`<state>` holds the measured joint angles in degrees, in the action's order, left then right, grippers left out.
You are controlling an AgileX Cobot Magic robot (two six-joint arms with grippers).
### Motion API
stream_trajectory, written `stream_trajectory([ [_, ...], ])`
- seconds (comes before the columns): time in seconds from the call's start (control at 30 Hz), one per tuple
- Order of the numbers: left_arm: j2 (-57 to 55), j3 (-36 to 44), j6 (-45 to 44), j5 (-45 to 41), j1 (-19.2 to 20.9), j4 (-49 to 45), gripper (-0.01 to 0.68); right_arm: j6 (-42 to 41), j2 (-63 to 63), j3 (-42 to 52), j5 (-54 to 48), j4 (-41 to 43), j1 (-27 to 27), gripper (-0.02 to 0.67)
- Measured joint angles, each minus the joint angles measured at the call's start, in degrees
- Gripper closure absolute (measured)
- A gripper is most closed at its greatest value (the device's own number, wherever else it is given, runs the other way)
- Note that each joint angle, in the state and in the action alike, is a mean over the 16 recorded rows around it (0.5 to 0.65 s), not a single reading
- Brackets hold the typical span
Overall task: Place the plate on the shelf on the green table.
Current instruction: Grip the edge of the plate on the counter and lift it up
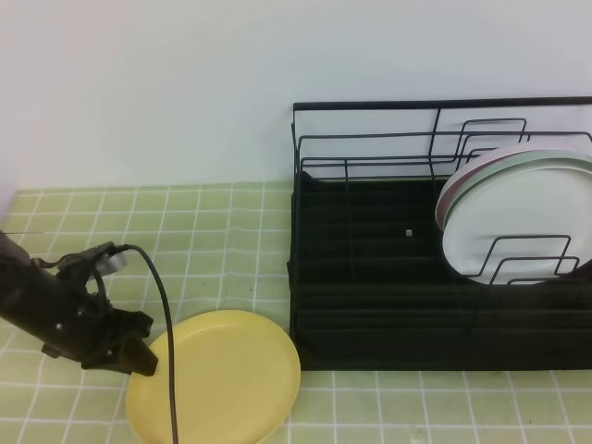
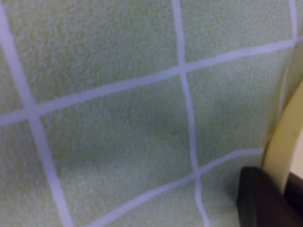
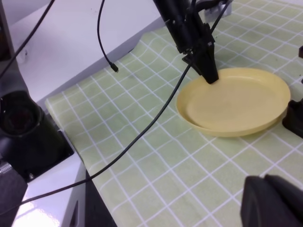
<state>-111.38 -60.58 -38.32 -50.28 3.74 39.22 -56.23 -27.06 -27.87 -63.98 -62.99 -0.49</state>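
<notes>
The pale-yellow plate (image 1: 222,377) lies on the green table (image 1: 213,231), just left of the front left corner of the black wire shelf (image 1: 370,277). My left gripper (image 1: 144,359) reaches in low from the left, and its dark tips sit on the plate's left rim. In the left wrist view the yellow rim (image 2: 283,142) runs between the dark fingers (image 2: 262,201), which are pinched on it. The right wrist view shows the plate (image 3: 236,99) with the left gripper (image 3: 211,76) on its far rim. Only a dark blurred part of my right gripper (image 3: 274,203) shows, held apart from the plate.
A white plate (image 1: 509,217) and a pink-rimmed one stand upright in the shelf's right-hand dividers. A black cable (image 1: 165,324) hangs from the left arm across the yellow plate. The tiled mat's edge (image 3: 94,75) and a white surface lie beyond it.
</notes>
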Motion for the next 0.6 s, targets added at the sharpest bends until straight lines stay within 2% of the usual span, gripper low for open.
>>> stream_trajectory([
  [0.17, 1.0, -0.6, 1.1, -1.5, 0.0, -1.3, 0.658, 0.2, 0.0, 0.0, 0.0, 0.3, 0.0, 0.651],
  [0.6, 10.1, -3.9, 5.3, -7.6, -0.1, -6.4, 0.665, 0.2, 0.0, 0.0, -0.2, 0.1, 0.0, 0.652],
])
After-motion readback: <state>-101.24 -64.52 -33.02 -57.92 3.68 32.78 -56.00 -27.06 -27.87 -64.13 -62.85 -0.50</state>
